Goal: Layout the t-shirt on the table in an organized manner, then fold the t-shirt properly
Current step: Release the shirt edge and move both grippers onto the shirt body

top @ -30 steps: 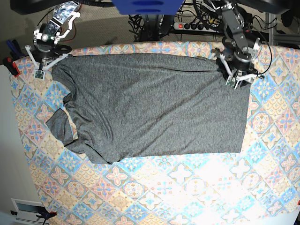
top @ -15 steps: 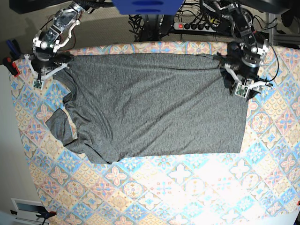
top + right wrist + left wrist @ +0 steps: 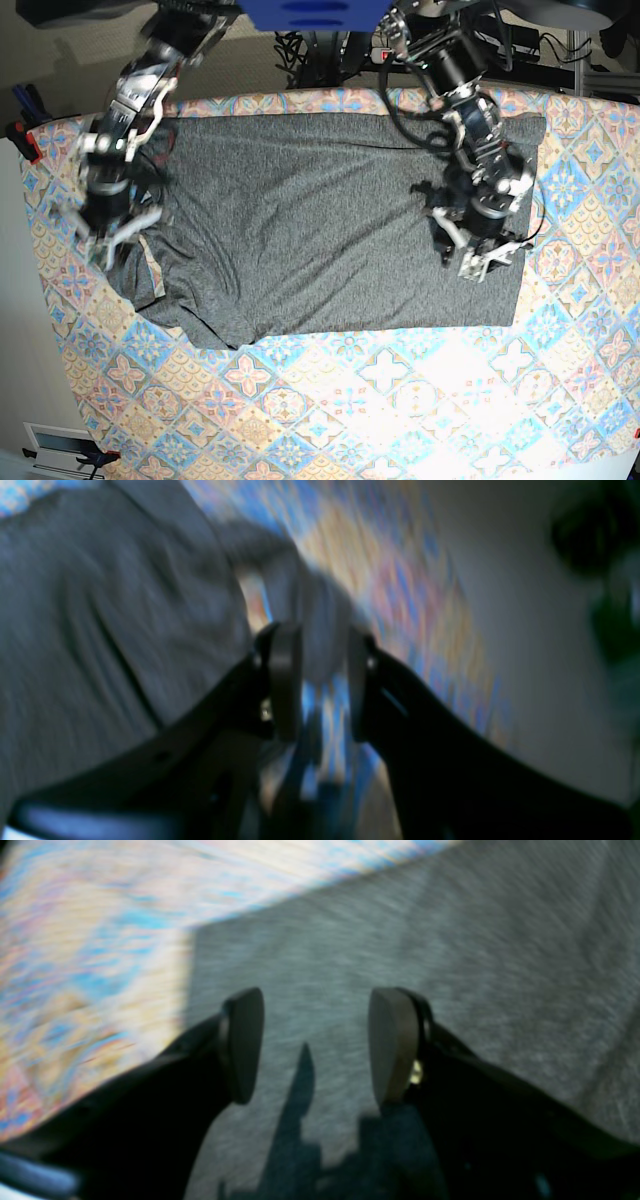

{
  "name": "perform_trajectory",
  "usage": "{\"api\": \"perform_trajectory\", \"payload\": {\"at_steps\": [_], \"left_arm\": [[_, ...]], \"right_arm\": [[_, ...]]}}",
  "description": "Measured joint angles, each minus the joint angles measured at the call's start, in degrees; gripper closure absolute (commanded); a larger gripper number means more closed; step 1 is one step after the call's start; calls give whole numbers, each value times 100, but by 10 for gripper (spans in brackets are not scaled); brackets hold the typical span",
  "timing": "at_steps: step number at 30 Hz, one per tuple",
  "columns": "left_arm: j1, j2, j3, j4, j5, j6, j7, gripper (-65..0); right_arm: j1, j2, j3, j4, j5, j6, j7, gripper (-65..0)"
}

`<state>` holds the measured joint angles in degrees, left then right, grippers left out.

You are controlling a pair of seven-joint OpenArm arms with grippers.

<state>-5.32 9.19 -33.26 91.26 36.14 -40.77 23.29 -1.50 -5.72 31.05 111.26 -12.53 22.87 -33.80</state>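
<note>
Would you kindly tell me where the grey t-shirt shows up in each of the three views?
Base: the t-shirt spreads across the table's upper middle, between both arms.
Left wrist: it fills the centre and right, beneath the open left pincer.
Right wrist: it fills the left side, with a blurred fold between the right pincer's fingers.
Shared landmark: the patterned tablecloth bordering the shirt's edge.

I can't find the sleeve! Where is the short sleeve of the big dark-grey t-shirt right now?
In the base view, the short sleeve of the dark-grey t-shirt lies at the left side, on the pastel-tiled table, just below the right gripper.
</note>
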Motion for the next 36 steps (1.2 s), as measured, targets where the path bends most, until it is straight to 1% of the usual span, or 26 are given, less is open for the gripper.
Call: {"api": "perform_trajectory", "payload": {"at_steps": [1, 3, 4, 6, 8, 10, 12, 15, 17, 18, 20, 22, 25, 27, 29, 33, 36], "left_arm": [[-87, 0, -11, -44, 140, -26, 136, -334], [-229, 0, -35, -70, 308, 50, 459, -332], [-260, -4, -42, -70, 291, 59, 551, -332], [-278, -13, -37, -68, 264, 44, 612, -332], [-254, -11, -35, -70, 284, 44, 638, -332], [-214, -11, -39, -70, 293, 44, 640, -332], [-188, -13, -39, -70, 295, 46, 649, -332], [-79, -9, -24, -70, 291, 44, 634, -332], [-11, 2, -28, -70, 295, 26, 680, -332], [-4, 0, -39, -70, 297, 26, 708, -332], [11, 0, -48, -74, 293, 50, 693, -332], [28, 0, -39, -72, 291, 46, 673, -332], [85, 0, -42, -74, 295, 42, 684, -332], [83, 0, -42, -74, 293, 46, 678, -332], [74, 0, -42, -74, 293, 46, 678, -332], [72, 2, -37, -74, 293, 39, 675, -332], [72, 0, -42, -74, 295, 46, 678, -332]], "right_arm": [[192, 138, -15, -85, -48, -37, 17, -149], [518, 389, -9, -367, -50, -68, 76, -166], [623, 483, -20, -555, -57, -107, 74, -179], [793, 682, -136, -1032, -68, -98, 9, -203], [909, 903, -304, -1449, -37, 4, -15, -220], [1088, 1091, -348, -1838, -17, 31, 96, -221], [1272, 1281, -339, -2227, -63, -61, 474, -223], [1464, 1482, -315, -2964, -39, -74, 1172, -224], [1469, 1545, -326, -3508, -50, -20, 1333, -224], [1451, 1545, -326, -3692, -79, 87, 1331, -224], [1440, 1537, -299, -3932, -92, 450, 1408, -224], [1620, 1526, -291, -4074, -114, 634, 1561, -224], [2140, 1567, -282, -4183, -85, 647, 1904, -224], [2343, 1591, -304, -4306, -24, 647, 2151, -224], [2319, 1598, -304, -4518, -4, 649, 2236, -224], [2039, 1543, -291, -5053, -116, 673, 2166, -224], [2116, 1563, -216, -5316, -96, 675, 2507, -224]]}}
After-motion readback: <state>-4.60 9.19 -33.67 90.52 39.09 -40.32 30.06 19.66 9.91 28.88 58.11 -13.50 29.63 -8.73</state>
